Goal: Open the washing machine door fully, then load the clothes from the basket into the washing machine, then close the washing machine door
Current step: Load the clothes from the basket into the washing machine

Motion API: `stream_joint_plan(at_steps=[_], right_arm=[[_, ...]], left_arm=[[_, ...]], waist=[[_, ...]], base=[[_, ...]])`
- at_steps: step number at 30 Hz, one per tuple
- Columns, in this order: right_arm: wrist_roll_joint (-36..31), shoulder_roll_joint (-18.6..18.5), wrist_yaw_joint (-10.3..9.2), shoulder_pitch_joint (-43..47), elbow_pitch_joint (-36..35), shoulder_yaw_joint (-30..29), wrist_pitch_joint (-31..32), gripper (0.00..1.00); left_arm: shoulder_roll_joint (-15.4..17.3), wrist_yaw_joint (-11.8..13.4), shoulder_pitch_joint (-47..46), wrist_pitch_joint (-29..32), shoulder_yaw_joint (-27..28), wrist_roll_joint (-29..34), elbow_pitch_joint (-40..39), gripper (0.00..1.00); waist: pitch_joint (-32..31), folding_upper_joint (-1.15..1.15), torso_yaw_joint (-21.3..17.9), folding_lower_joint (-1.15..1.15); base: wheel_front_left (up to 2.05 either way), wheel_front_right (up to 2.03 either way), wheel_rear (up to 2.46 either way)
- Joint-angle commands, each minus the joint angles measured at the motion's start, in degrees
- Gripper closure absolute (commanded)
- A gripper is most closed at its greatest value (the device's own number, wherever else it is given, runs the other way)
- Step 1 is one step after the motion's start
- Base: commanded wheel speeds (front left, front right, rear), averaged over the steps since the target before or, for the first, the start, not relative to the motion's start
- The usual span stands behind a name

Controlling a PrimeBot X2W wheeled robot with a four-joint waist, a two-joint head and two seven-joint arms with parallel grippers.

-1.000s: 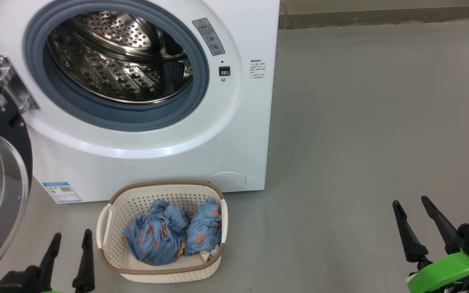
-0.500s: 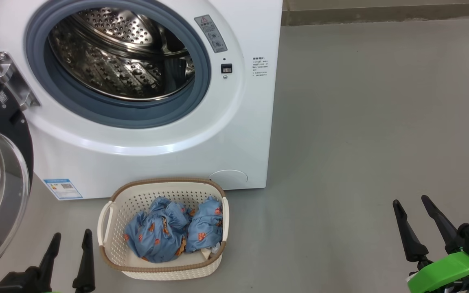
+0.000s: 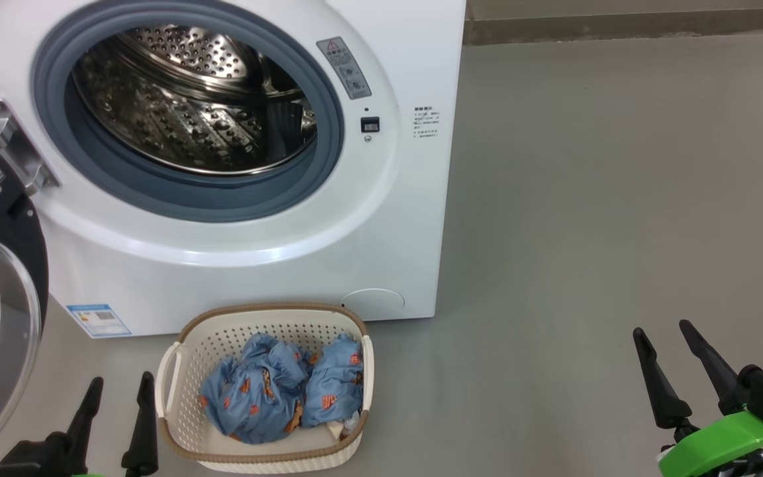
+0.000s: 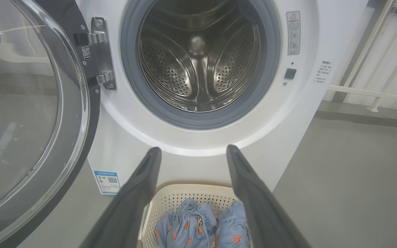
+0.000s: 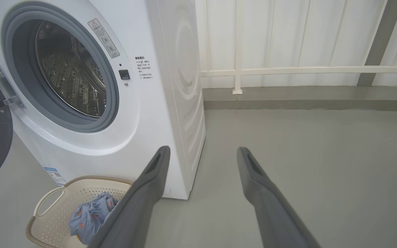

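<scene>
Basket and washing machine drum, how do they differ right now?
The basket is cream plastic and rectangular; the washing machine drum is shiny steel and round. The basket holds the blue clothes; the drum looks empty. The basket opens upward, the drum forward. Both have perforated walls.

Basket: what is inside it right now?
The basket holds crumpled light blue clothes with orange-brown prints, plus a pale scrap at their lower right edge. Whatever lies beneath the pile is covered.
</scene>
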Motion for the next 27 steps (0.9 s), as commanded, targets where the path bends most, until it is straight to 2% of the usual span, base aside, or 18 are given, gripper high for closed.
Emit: stream_joint_plan(at_steps=[1,12,27], right_arm=[[0.2,-1.1,0.25,-1.3,-1.4,0.9,-0.7,0.0],[0.4,-1.0,0.25,-1.4,-1.5,1.2,-0.7,0.0],[0.3,-0.7,0.25,-1.5,-1.6,1.7,-0.7,0.0]], left_arm=[[1.3,-0.2,-2.2,-0.4,1.9,0.1,-1.4,0.0],[1.2,-0.2,-2.5,-0.4,2.4,0.3,-1.9,0.0],[0.3,-0.2,-2.2,-0.4,1.8,0.8,-0.1,0.0]], waist=[[0.0,0.0,0.0,0.0],[0.0,0.0,0.2,0.0],[0.5,0.0,0.3,0.0]], base=[[0.65,-0.65,0.0],[0.69,-1.05,0.35],[0.07,-0.07,0.0]])
